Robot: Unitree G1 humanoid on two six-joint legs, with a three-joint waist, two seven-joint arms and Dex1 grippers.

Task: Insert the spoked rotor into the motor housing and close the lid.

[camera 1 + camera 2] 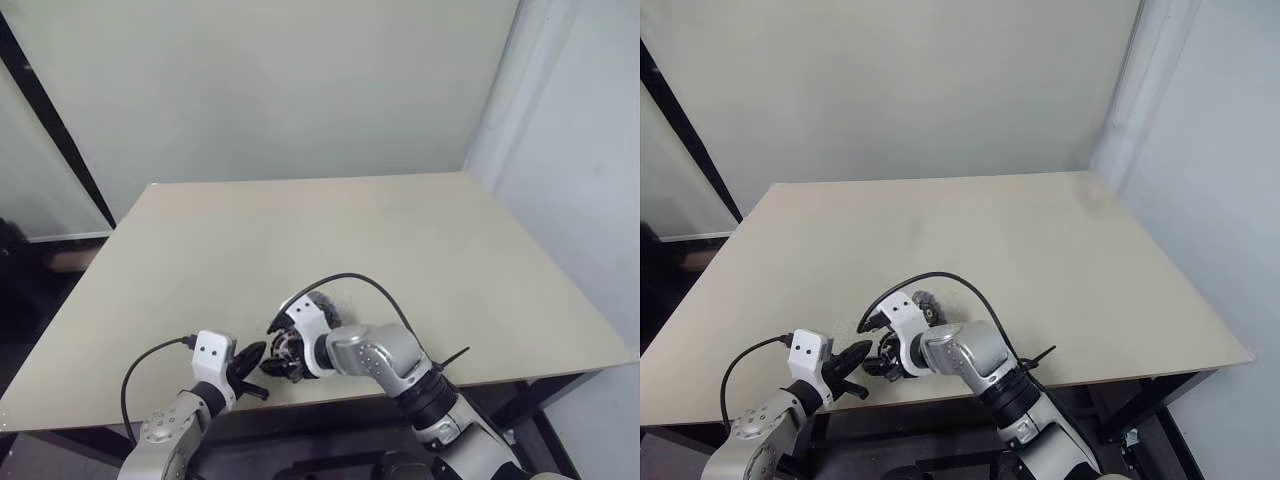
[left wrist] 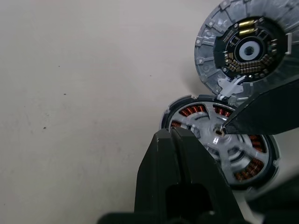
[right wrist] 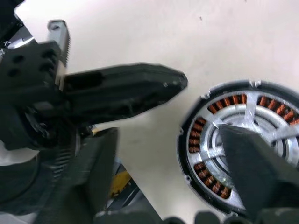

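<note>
From my remote seat I saw a beige table [image 1: 420,250] with dark legs standing against a pale wall [image 1: 280,90], a white panel [image 1: 590,180] rising along its right side and a black frame strip [image 1: 60,150] slanting down at the left.

spoked rotor [image 2: 223,142] in motor housing [image 2: 261,163], lid [image 2: 245,46] behind

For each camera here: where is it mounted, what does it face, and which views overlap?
Head stereo pair: looks down over the table; both arms show.
Left wrist: looks along shut left gripper at motor housing with spoked rotor seated, lid beyond.
Right wrist: open right gripper over the housing.
Both wrist views share the housing.
</note>
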